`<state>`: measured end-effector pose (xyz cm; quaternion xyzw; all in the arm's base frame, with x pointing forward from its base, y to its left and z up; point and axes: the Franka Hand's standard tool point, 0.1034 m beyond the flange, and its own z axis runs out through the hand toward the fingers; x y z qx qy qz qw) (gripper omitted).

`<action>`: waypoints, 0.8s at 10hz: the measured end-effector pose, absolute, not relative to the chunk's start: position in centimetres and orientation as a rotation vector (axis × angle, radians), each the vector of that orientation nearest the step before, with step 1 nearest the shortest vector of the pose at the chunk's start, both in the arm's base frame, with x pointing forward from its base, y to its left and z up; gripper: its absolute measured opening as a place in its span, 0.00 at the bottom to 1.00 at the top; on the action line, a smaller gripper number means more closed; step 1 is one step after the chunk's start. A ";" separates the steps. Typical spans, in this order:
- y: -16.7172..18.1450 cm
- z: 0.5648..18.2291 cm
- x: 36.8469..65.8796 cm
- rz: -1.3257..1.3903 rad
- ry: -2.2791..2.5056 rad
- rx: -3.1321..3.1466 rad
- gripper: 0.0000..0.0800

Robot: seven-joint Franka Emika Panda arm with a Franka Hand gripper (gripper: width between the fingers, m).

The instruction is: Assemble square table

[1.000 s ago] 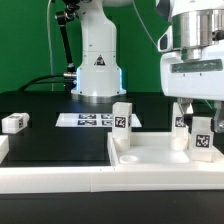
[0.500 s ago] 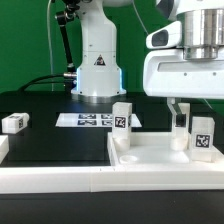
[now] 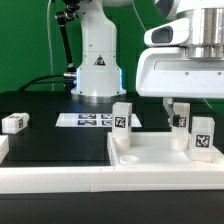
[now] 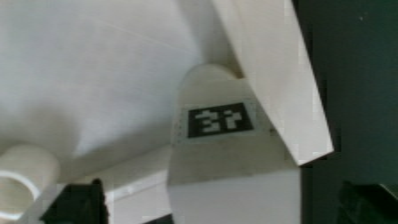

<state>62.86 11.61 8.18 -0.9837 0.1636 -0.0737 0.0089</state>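
**Wide-open claw held at the near right leg of the square table**

The large white square plastic slab with a raised rim [image 3: 150, 158] is seen lying flat on the black tabletop [image 3: 50, 140], toward the front and the exterior view's right. Three small white tagged legs are seen standing upright on it. The far left leg [image 3: 122, 117] is placed at the slab's far left corner. The near right leg [image 3: 201, 138] is placed close to the slab's right side. The rear right leg [image 3: 181, 122] is set just behind the near right leg. A fourth small white tagged leg, the loose leg [image 3: 13, 122], is seen lying on the tabletop at the exterior view's left, well apart from the slab.

The two-finger claw [image 3: 177, 111] is held with its jaws spread wide, lowered to the top of the near right leg. Whether a finger touches that leg cannot be told.

In the wrist view, a white leg with a black-and-white tag [image 4: 221, 120] is shown close up against the white slab surface [image 4: 89, 80]. Which leg it is cannot be told.

The marker board [image 3: 85, 120] is seen lying flat before the white robot base [image 3: 97, 65]. A long white border rail [image 3: 50, 178] is laid along the front.
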 end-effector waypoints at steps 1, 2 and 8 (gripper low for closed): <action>11.6 8.2 62.9 -0.231 0.468 -3.082 0.81; 11.6 8.2 62.9 -0.232 0.438 -3.088 0.69; 11.7 8.1 62.8 -0.226 0.726 -3.016 0.36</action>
